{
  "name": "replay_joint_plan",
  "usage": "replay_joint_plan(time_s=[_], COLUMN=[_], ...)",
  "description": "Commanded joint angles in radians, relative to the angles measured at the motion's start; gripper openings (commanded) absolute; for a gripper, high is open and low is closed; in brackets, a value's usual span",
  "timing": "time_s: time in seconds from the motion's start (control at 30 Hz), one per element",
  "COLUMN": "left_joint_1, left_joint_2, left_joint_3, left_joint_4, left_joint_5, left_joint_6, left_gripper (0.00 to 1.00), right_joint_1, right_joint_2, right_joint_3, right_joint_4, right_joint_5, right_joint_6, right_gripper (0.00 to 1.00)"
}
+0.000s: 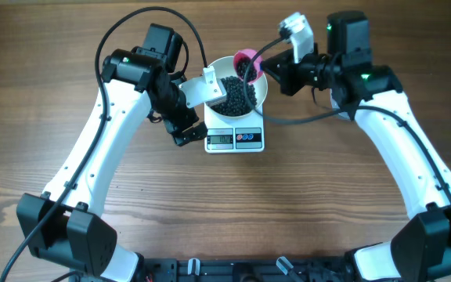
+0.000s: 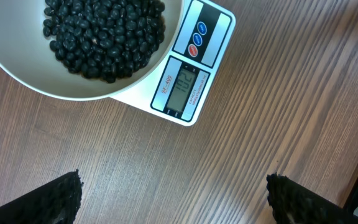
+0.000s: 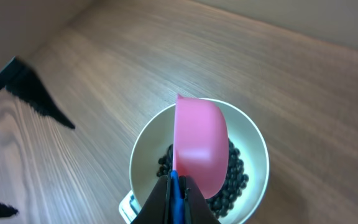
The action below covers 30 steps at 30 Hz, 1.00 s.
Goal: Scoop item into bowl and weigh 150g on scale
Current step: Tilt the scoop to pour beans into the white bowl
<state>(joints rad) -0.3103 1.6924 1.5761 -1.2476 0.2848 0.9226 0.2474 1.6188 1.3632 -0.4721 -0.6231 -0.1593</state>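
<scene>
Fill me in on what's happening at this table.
The right gripper is clamped on the handle of a pink scoop and holds it over the white bowl. The bowl sits on the scale and already has a heap of black beans in it. The left gripper is open and empty, hovering over the wooden table just beside the scale. The scale's display is on, but its digits are too faint to read with certainty.

evenly lit brown wood-grain table (image 1: 225, 211)
</scene>
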Motion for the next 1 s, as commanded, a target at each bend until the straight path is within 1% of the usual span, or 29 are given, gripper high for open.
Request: replay_joint_plan(time_s=[0.0,0.07,0.17,0.23,0.27,0.37,0.43,0.5,0.6,0.7,0.77,0.8,0.87,0.93,0.97], left_joint_1=[0.005,0.005,0.005,0.005,0.005,0.005,0.005,0.005,0.005,0.005,0.005,0.005,0.005,0.005,0.005], left_joint_2=[0.013,0.013,0.013,0.013,0.013,0.013,0.013,0.013,0.013,0.013,0.013,0.013,0.013,0.013,0.013], left_joint_3=[-0.006,-0.006,-0.006,-0.006,-0.006,-0.006,-0.006,-0.006,-0.006,-0.006,-0.006,-0.006,-0.006,-0.006,-0.006], left_joint_4=[0.003,0.003,0.003,0.003,0.003,0.003,0.003,0.003,0.003,0.003,0.003,0.003,0.003,0.003,0.003], left_joint_5=[0.002,0.002,0.002,0.002,0.002,0.002,0.002,0.002,0.002,0.002,0.002,0.002,0.002,0.002,0.002], left_joint_6=[0.013,0.013,0.013,0.013,0.013,0.013,0.013,0.013,0.013,0.013,0.013,0.013,0.013,0.013,0.013], left_gripper=[1.00,1.00,1.00,1.00,1.00,1.00,1.00,1.00,1.00,1.00,1.00,1.00,1.00,1.00,1.00], right_joint_1=[0.040,0.055,0.078,0.080,0.080,0.083,0.087,0.087,0.094,0.097,0.100,0.100,0.099,0.100,0.100], right_joint_2=[-0.024,-0.024,-0.024,-0.022,-0.022,-0.022,-0.022,-0.018,-0.018,-0.014,-0.010,-0.010,-0.009,-0.006,-0.006], right_joint_3=[0.007,0.007,0.007,0.007,0.007,0.007,0.007,0.007,0.007,0.005,0.005,0.005,0.005,0.005,0.005], right_joint_4=[-0.005,-0.004,-0.006,-0.007,-0.009,-0.049,-0.076,-0.052,-0.069,-0.053,-0.065,-0.079,-0.063,-0.066,-0.063], right_joint_5=[0.120,0.180,0.183,0.199,0.192,0.083,0.125,0.217,0.150,0.185,0.124,0.138,0.197,0.141,0.147], right_joint_6=[-0.162,-0.210,-0.338,-0.391,-0.389,-0.391,-0.399,-0.385,-0.468,-0.412,-0.468,-0.470,-0.378,-0.422,-0.411], right_gripper=[0.04,0.04,0.04,0.04,0.04,0.04,0.04,0.04,0.04,0.04,0.04,0.04,0.04,0.04,0.04])
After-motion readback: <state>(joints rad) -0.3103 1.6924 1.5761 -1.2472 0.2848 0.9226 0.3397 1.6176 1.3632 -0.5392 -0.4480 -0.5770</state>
